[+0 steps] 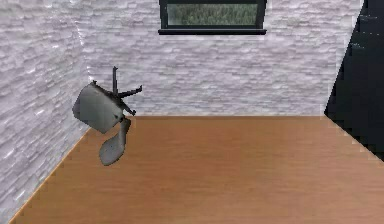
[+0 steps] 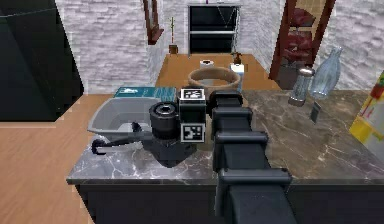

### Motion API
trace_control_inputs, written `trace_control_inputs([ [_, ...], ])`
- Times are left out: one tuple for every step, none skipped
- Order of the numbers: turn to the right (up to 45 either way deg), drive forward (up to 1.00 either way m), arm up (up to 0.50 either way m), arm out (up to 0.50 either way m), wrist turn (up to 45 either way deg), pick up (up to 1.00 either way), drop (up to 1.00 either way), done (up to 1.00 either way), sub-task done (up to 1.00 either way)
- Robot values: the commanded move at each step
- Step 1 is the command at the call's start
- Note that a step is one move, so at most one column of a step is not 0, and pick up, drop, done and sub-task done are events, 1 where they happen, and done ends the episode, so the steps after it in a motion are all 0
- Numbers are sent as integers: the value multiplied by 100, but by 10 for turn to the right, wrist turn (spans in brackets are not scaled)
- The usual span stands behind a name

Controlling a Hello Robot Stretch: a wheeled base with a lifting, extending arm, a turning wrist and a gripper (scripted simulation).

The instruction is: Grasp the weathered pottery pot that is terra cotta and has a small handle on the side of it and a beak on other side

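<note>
Showing dark end effector [image 2: 108, 144] against veined stone counter [image 2: 330, 150].

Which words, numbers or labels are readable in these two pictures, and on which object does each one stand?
None can be read.
White squares on the arm: black marks, no words.
Yellow box: any print too blurred.
Teal flat thing: too small to tell.
</note>
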Motion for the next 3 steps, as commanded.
trace_control_inputs([
  [0,0,0,0,450,0,0,0,0],
  [0,0,0,0,0,100,0,0,0],
  [0,0,0,0,0,0,0,100,0],
])
